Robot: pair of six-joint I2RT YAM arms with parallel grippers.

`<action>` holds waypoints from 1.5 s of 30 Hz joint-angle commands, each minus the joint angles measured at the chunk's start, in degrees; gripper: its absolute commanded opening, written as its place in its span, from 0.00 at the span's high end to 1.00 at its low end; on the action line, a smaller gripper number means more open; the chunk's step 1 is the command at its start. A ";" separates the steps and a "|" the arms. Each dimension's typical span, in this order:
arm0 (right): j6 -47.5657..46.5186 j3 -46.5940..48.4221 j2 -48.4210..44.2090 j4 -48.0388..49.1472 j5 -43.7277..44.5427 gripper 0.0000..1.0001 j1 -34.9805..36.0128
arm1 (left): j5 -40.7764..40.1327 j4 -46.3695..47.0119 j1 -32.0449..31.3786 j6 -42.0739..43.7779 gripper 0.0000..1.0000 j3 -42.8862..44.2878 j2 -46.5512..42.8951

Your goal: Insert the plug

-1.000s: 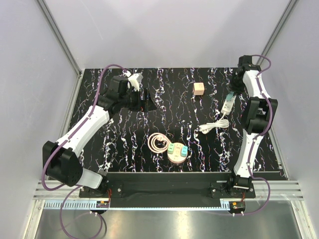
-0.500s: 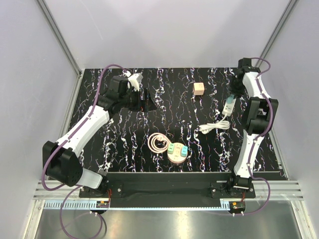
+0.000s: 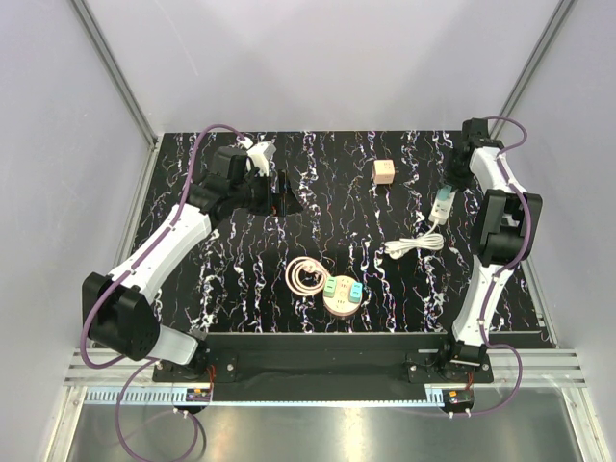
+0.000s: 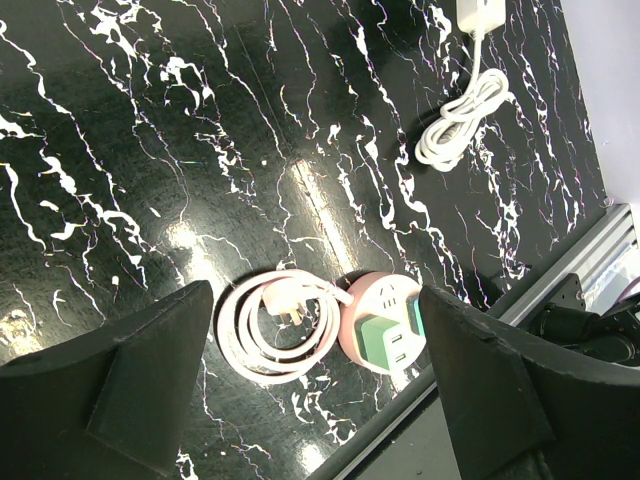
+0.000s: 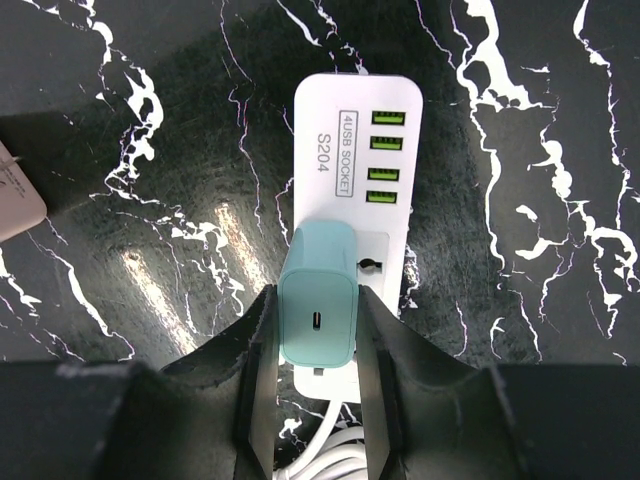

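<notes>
Right claw clamping a pale-blue plug by its sides, plug standing on the white power strip, far right of the surface, left claw gaping wide, gripping nothing, hanging above the far left.

Mint plug, white socket strip

Table viewed from above, behind arm bases. Left wrist view: taken from high, facing down; round socket framed below left gripper; white cable shared with overhead. Right wrist view: taken close, power strip beneath right gripper.
</notes>
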 commanded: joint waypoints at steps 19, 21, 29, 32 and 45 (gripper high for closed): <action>-0.61 4.91 6.40 -12.94 0.77 0.75 -0.23 | 0.76 2.59 0.42 0.12 0.09 -0.14 -0.30; -0.53 7.56 5.53 -14.27 0.94 0.64 -0.23 | 0.49 2.59 0.42 0.21 0.09 -0.23 -0.65; 0.27 10.82 0.08 -15.59 1.29 0.38 -0.05 | -0.48 2.68 0.33 0.65 0.07 -0.49 -1.80; -0.17 10.12 -1.77 -15.07 1.91 0.27 0.30 | -0.56 2.59 0.42 0.65 0.06 -0.49 -1.97; -3.33 16.60 0.24 -8.22 4.64 0.22 11.10 | -1.62 2.50 0.42 1.09 0.06 -0.49 -2.59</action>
